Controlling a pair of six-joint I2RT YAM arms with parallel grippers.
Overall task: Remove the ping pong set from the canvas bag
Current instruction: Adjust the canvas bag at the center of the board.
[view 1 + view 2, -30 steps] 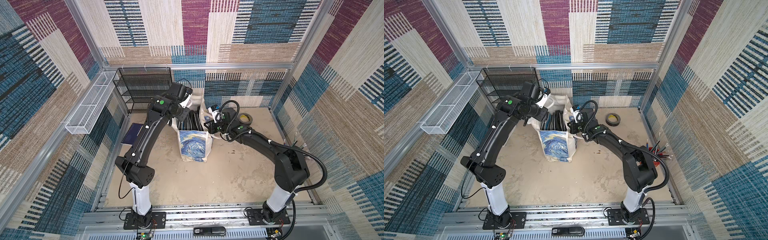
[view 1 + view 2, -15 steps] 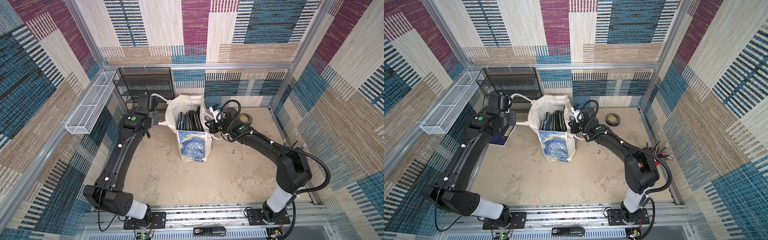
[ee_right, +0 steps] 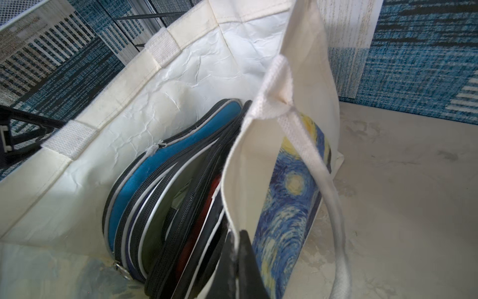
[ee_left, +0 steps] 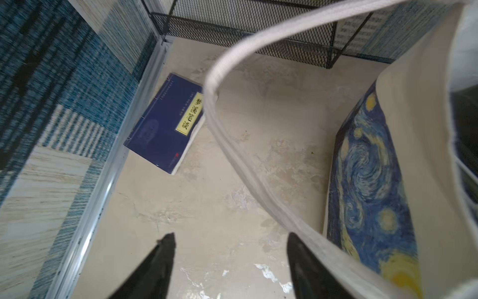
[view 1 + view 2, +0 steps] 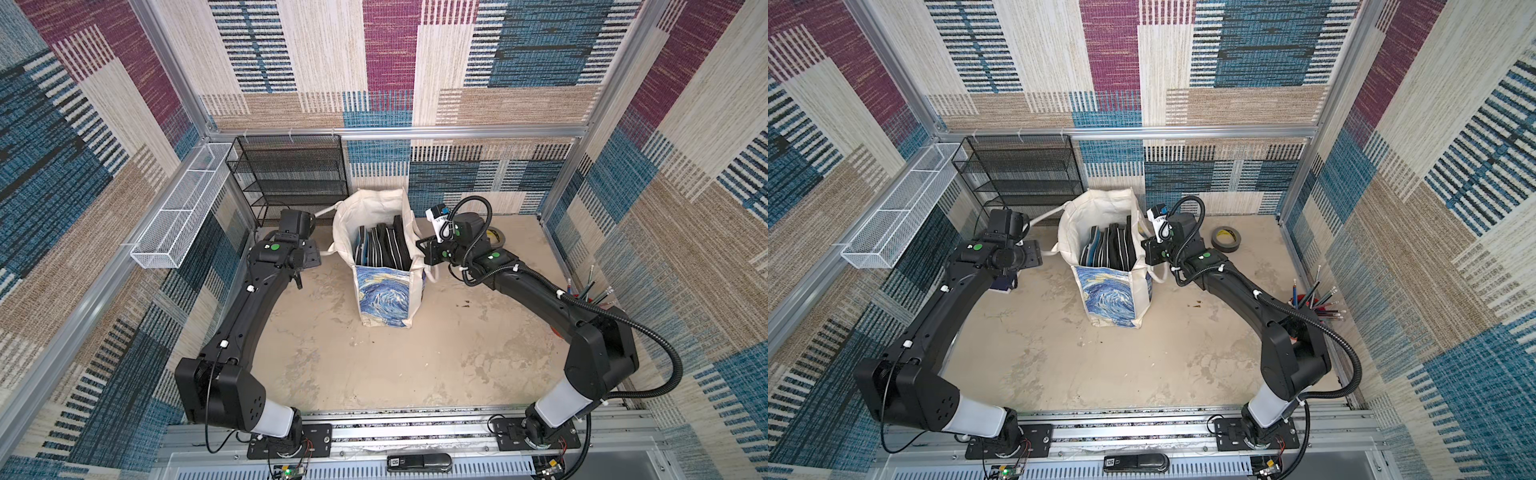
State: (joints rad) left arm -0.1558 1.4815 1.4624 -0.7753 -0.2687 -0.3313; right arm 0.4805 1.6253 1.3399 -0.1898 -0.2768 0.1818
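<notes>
Canvas bag [image 5: 386, 299] upright at mid-table, ping pong set [image 3: 160, 186] on edge inside; right gripper [image 3: 236, 248] pinched shut on the bag's side rim; left gripper [image 4: 230, 240] beside the bag, fingers spread wide and empty, white handle [image 4: 254, 181] looping close by; blue book [image 4: 165, 124] flat near the wall

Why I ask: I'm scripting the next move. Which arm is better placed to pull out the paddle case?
Left. The left pincer is open and empty beside the canvas bag; the right pincer is shut on the bag's rim, holding the mouth open over the paddle case.
</notes>
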